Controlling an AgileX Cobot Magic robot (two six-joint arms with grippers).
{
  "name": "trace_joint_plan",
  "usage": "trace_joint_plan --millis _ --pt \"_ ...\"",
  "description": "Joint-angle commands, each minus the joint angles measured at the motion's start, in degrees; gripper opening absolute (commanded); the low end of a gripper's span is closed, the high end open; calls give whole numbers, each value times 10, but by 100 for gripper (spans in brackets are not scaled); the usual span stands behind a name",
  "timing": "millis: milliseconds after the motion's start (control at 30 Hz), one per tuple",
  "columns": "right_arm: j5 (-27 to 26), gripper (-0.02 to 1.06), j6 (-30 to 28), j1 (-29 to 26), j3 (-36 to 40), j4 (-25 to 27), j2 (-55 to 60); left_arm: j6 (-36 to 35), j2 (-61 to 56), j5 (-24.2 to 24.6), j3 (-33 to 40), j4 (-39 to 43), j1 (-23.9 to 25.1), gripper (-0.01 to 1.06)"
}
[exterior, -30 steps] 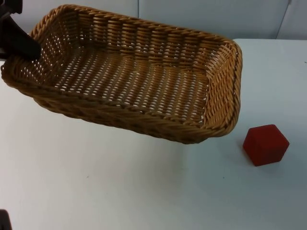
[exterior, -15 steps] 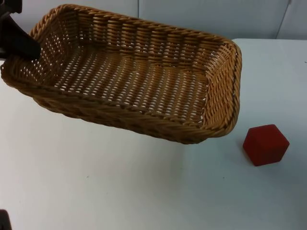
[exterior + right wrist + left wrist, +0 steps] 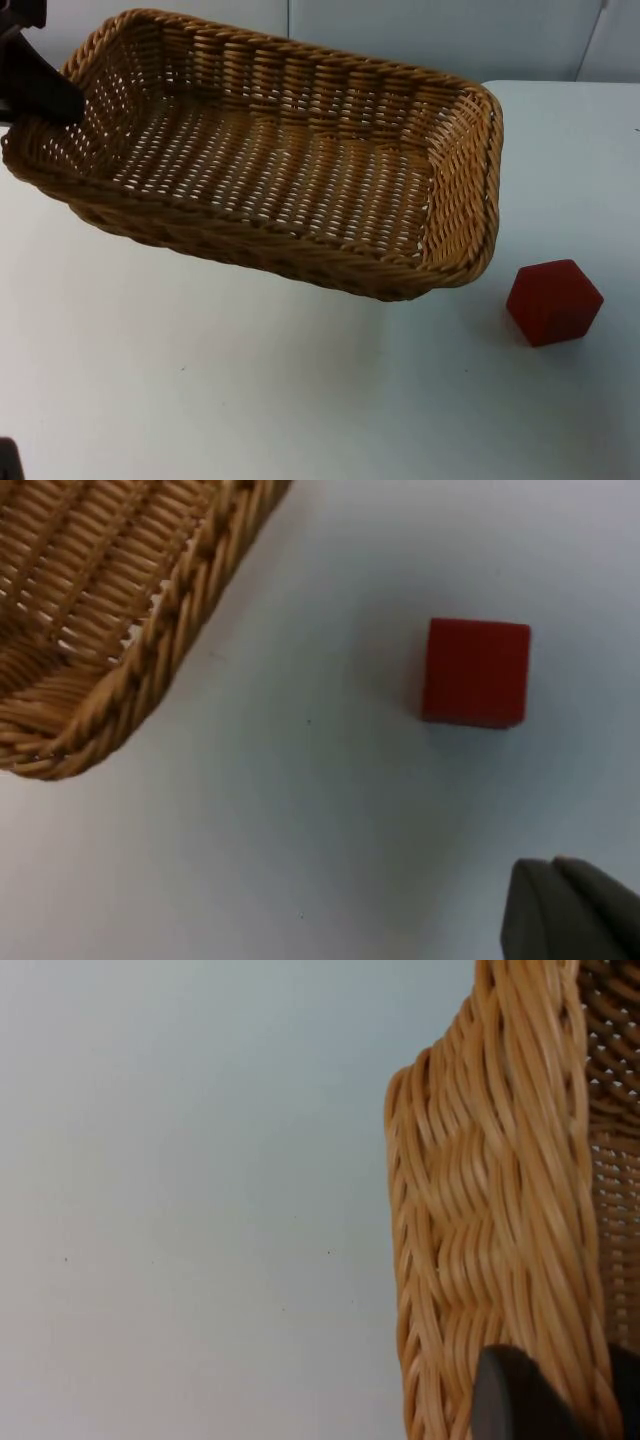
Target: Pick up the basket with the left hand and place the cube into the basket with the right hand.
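Note:
A woven wicker basket (image 3: 290,180) hangs tilted above the white table, empty inside. My left gripper (image 3: 38,88) is shut on the rim at the basket's left short end; in the left wrist view one black fingertip (image 3: 515,1400) presses on the outside of the basket's wall (image 3: 480,1210). A red cube (image 3: 553,301) rests on the table, to the right of the basket and nearer the front. The cube (image 3: 476,671) also lies ahead of my right gripper (image 3: 572,912), well apart from it, with the basket's corner (image 3: 110,660) beside it.
The grey partition wall (image 3: 420,35) stands behind the basket. Bare white table top (image 3: 250,390) stretches in front of the basket and around the cube.

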Motion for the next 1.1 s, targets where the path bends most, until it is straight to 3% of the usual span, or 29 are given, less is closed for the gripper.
trace_joint_plan --millis 0,167,300,333,367,400,467,533,567,633,800,900,1067 --pt "7 0 21 21 -15 -23 39 -2 -8 10 0 -24 0 0" --pt "15 0 37 33 -22 -57 100 -2 -8 9 0 -24 0 0" --pt "-3 8 58 33 -22 -89 126 -2 -8 9 0 -24 0 0" --pt "-5 16 65 33 -22 -104 129 -2 -8 9 0 -24 0 0" --pt "-9 34 65 33 -22 -109 134 -2 -8 9 0 -24 0 0" --pt "-9 34 65 33 -22 -109 134 -2 -8 9 0 -24 0 0" --pt "-21 63 84 33 -22 -110 134 -2 -8 9 0 -24 0 0" --pt "-31 92 138 33 -22 -111 134 -2 -8 9 0 -24 0 0" --pt "-31 92 138 33 -22 -111 134 -2 -8 9 0 -24 0 0" --pt "-44 105 181 33 -22 -112 134 -2 -8 9 0 -24 0 0" --pt "-67 103 212 33 -22 -111 134 -2 -8 9 0 -24 0 0" --pt "-107 101 215 33 -22 -111 143 -2 -8 9 0 -24 0 0" --pt "-112 98 228 33 -22 -111 188 -2 -8 9 0 -24 0 0"
